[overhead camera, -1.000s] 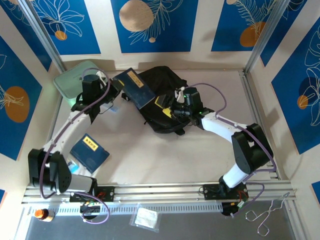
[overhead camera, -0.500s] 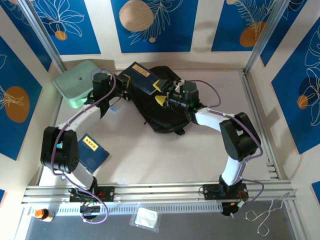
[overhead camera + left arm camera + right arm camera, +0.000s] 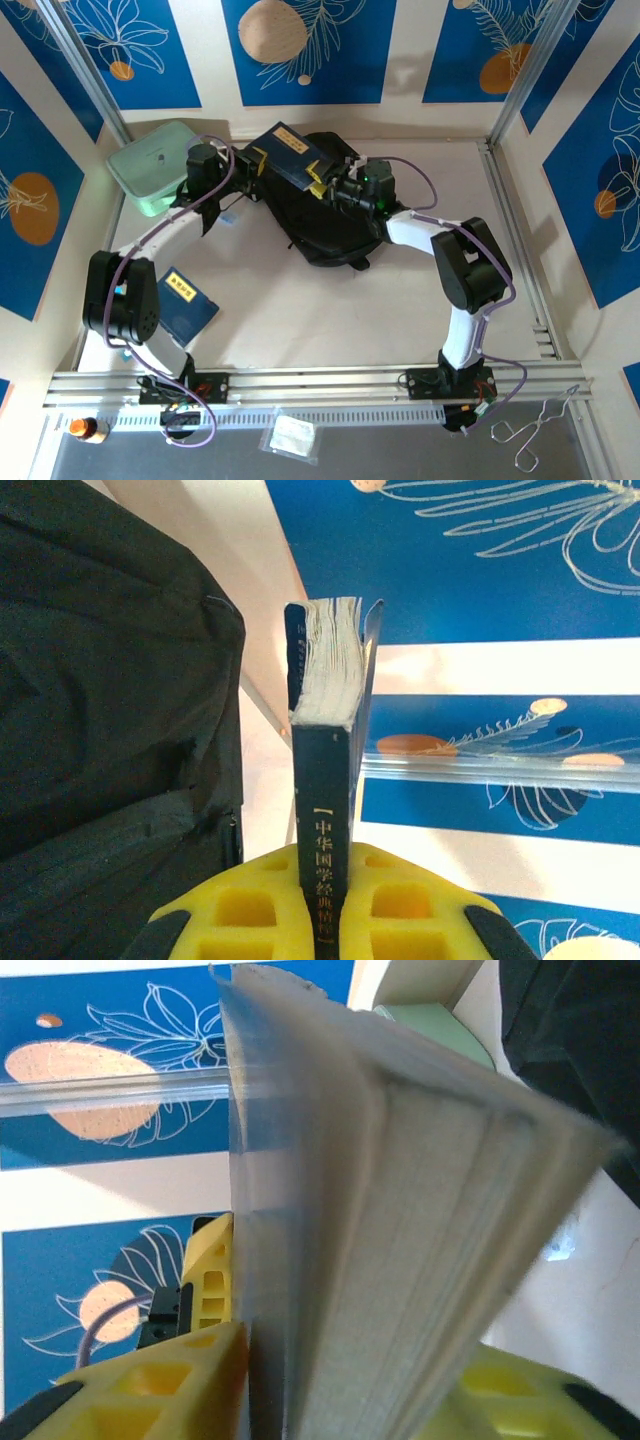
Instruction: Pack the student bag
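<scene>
Left claw [image 3: 252, 160] gripped and right claw [image 3: 322, 185] was closing on one blue book [image 3: 290, 152] above the student bag [image 3: 335, 235]; a second book [image 3: 180, 300] lay unpacked outside it.

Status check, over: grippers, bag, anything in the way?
Left gripper shut on blue book at the spine, right gripper closing on its page edge. Book held over student bag, not inside. Nothing seen blocking; second book lies on the table.

Book [image 3: 400, 1210] pages blurred, too close, bottom cut off in right wrist view. Backpack [image 3: 100, 680] cropped at left edge; book hides its top overhead.
</scene>
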{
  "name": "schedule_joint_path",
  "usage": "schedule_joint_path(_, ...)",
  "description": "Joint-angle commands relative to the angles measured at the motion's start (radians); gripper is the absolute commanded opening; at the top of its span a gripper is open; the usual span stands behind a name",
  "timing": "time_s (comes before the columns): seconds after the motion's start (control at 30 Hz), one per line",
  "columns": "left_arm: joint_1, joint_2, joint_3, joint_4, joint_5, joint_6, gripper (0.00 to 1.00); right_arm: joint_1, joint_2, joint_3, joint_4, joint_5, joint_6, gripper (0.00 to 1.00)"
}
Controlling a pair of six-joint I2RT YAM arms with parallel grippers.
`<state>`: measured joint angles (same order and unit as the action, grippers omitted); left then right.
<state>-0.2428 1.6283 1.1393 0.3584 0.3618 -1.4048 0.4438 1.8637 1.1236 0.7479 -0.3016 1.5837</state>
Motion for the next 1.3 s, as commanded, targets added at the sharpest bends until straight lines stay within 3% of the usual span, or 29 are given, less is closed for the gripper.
schedule_joint_path(0.0,-0.008,-0.005,0.029,0.009,0.053,0.054,0.0,-0.01,-0.013,0.029,-0.024,-0.027,-0.057,0.27)
schedule_joint_path(0.07,-0.009,-0.014,0.025,-0.032,0.055,0.102,0.04,-0.018,-0.042,0.015,-0.066,-0.03,-0.103,0.18)
schedule_joint_path(0.2,-0.009,-0.028,0.024,-0.152,0.062,0.253,0.41,-0.05,-0.133,-0.033,-0.175,-0.036,-0.243,0.11)
schedule_joint_path(0.37,-0.035,-0.029,0.058,-0.361,0.091,0.516,0.55,-0.109,-0.273,-0.084,-0.396,-0.029,-0.432,0.1)
schedule_joint_path(0.53,-0.115,-0.023,0.099,-0.532,0.025,0.729,0.61,-0.187,-0.414,-0.128,-0.624,-0.001,-0.575,0.1)
schedule_joint_path(0.73,-0.246,0.006,0.134,-0.588,-0.057,0.862,0.63,-0.3,-0.544,-0.153,-0.87,0.079,-0.681,0.08)
schedule_joint_path(0.93,-0.385,0.097,0.234,-0.67,-0.116,0.995,0.63,-0.411,-0.619,-0.193,-0.937,0.099,-0.685,0.08)
schedule_joint_path(1.07,-0.489,0.197,0.38,-0.82,-0.266,1.133,0.62,-0.467,-0.634,-0.197,-0.97,0.091,-0.695,0.08)
schedule_joint_path(1.27,-0.564,0.32,0.526,-0.919,-0.293,1.243,0.64,-0.526,-0.648,-0.206,-1.002,0.094,-0.703,0.08)
